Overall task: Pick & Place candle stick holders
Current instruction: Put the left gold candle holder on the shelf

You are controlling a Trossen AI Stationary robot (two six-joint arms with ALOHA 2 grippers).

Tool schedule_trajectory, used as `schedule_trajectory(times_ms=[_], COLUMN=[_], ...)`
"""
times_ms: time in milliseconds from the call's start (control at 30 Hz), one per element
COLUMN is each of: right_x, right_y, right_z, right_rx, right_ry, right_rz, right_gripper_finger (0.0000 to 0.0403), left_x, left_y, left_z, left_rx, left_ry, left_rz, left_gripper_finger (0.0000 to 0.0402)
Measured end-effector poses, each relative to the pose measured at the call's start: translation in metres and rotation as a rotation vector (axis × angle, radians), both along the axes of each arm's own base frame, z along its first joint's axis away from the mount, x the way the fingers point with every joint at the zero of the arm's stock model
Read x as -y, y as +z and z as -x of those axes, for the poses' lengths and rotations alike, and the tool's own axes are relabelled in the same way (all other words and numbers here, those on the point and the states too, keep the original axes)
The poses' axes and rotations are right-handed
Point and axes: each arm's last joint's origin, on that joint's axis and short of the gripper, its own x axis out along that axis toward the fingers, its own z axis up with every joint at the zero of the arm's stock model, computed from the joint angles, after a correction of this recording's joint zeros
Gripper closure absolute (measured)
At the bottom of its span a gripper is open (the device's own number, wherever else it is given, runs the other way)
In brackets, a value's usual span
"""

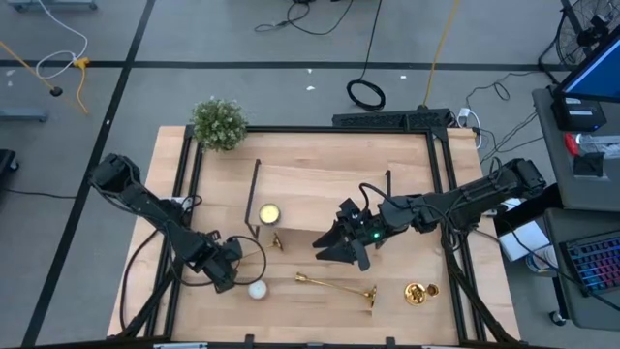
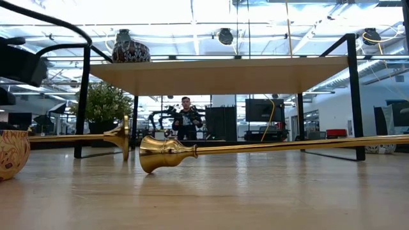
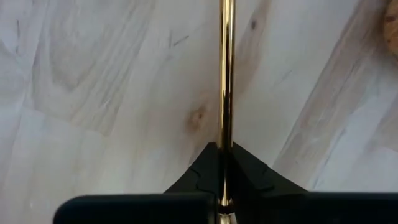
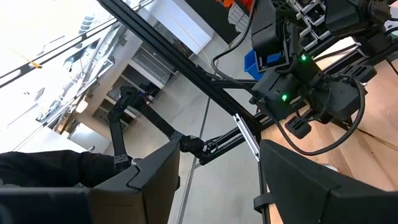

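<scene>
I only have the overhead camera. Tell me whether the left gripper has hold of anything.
Observer: Yes. Its wrist camera shows the left gripper shut on the thin gold stem of a candle stick holder.
Operator: Report the right one.
Observer: The right gripper is open, with nothing between its fingers.
Operator: Check beyond the table.
Observer: The table-level camera shows a person standing in the room behind the table.
</scene>
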Motion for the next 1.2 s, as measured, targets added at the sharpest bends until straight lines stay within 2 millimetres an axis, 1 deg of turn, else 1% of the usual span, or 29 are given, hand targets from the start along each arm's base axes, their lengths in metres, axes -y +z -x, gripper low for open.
schedule_trajectory(times_ms=[100, 200, 400, 533, 933, 1100, 1200], right_x=[0.0, 0.0, 0.0, 0.0, 0.0, 0.0, 0.0], right_y=[0.0, 0.0, 0.0, 0.0, 0.0, 0.0, 0.0], right_z=[0.0, 0.0, 0.0, 0.0, 0.0, 0.0, 0.0], right_rx=[0.001, 0.001, -0.001, -0.001, 0.001, 0.001, 0.0], right_ry=[0.001, 0.001, 0.003, 0.003, 0.004, 0.004, 0.011], right_rz=[0.003, 0.003, 0.004, 0.004, 0.011, 0.011, 0.009], right_gripper_finger=[0.0184, 0.0184, 0.0184, 0.0184, 0.0184, 0.0184, 0.0184], left_x=[0.0, 0.003, 0.009, 0.013, 0.033, 0.043, 0.048], left_y=[0.0, 0.0, 0.001, 0.008, 0.06, 0.086, 0.105], left_z=[0.0, 0.0, 0.0, -0.004, -0.028, -0.038, -0.045], left_rx=[-0.001, -0.001, 0.027, 0.052, 0.189, 0.237, 0.266], left_ry=[0.008, -0.004, -0.002, -0.007, -0.078, -0.154, -0.215], left_rz=[0.005, 0.029, 0.062, 0.074, 0.111, 0.2, 0.288], left_gripper_finger=[0.0376, 0.0387, 0.0387, 0.0387, 0.0387, 0.0387, 0.0387])
